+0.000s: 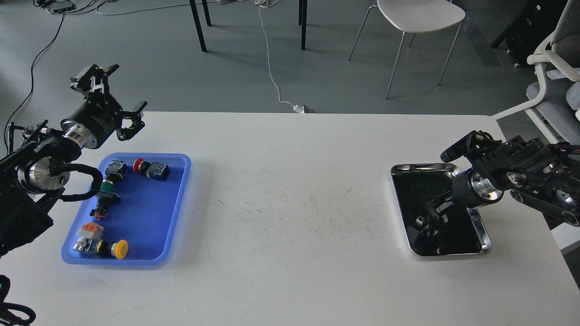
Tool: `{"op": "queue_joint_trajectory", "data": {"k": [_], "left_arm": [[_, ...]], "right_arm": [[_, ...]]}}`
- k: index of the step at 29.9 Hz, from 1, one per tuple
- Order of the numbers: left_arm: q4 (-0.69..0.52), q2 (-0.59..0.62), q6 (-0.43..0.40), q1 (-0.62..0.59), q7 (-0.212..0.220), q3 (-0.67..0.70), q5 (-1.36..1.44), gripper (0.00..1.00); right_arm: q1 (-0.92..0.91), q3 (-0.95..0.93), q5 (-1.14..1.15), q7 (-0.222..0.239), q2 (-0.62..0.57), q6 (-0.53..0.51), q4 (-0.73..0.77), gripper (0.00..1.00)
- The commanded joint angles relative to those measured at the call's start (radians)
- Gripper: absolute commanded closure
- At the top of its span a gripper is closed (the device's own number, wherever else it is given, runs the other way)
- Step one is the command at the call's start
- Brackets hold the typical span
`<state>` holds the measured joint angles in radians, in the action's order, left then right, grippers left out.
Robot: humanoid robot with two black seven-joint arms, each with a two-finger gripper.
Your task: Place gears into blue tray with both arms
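Head view: no brand, label or writing can be read on anything here. The blue tray (177, 213) lies at the left of the white worktop (290, 203), its long axis running from near to far and leaning a little to the right at the far end. Inside it lie coloured push-button switches: a red-capped one (152, 168), a green one (107, 190) and a yellow-capped one (111, 248). No gears can be made out; they are too small and dark to tell.

The left gripper (115, 90) hangs above the worktop's far left edge, just beyond the blue tray, its fingers spread wide apart and holding nothing.

The right gripper (428, 217) reaches down into the steel tray (485, 235) at the right of the worktop. It is black against the tray's dark inside, so I cannot tell whether its fingers are apart or together, or whether it touches anything.
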<state>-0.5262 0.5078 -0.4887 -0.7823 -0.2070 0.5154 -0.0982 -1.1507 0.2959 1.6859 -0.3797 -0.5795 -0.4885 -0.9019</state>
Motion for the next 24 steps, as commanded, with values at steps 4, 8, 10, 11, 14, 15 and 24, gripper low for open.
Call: {"op": "queue_joint_trajectory", "data": {"k": [4, 8, 10, 11, 14, 15, 24], "left_arm": [[0.0, 0.0, 0.0, 0.0, 0.0, 0.0, 0.0, 0.01], [0.0, 0.002, 0.0, 0.0, 0.0, 0.0, 0.0, 0.01], [0.0, 0.002, 0.0, 0.0, 0.0, 0.0, 0.002, 0.01], [0.0, 0.002, 0.0, 0.0, 0.0, 0.0, 0.002, 0.01], [0.0, 0.002, 0.0, 0.0, 0.0, -0.001, 0.002, 0.01], [0.0, 0.002, 0.0, 0.002, 0.0, -0.001, 0.002, 0.01], [0.0, 0.002, 0.0, 0.0, 0.001, -0.001, 0.002, 0.01]], "right_arm": [[-0.004, 0.0, 0.0, -0.002, 0.0, 0.0, -0.002, 0.94], [-0.009, 0.0, -0.002, -0.002, -0.002, 0.0, -0.002, 0.99], [-0.01, 0.0, -0.002, -0.004, -0.005, 0.0, -0.006, 0.99], [-0.01, 0.0, -0.002, -0.004, -0.005, 0.0, -0.006, 0.99], [-0.023, -0.003, -0.006, -0.008, -0.006, 0.0, -0.008, 0.99], [-0.038, -0.003, -0.009, -0.011, -0.006, 0.0, -0.008, 0.99], [-0.171, -0.021, -0.067, -0.013, 0.021, 0.0, -0.008, 0.99]]}}
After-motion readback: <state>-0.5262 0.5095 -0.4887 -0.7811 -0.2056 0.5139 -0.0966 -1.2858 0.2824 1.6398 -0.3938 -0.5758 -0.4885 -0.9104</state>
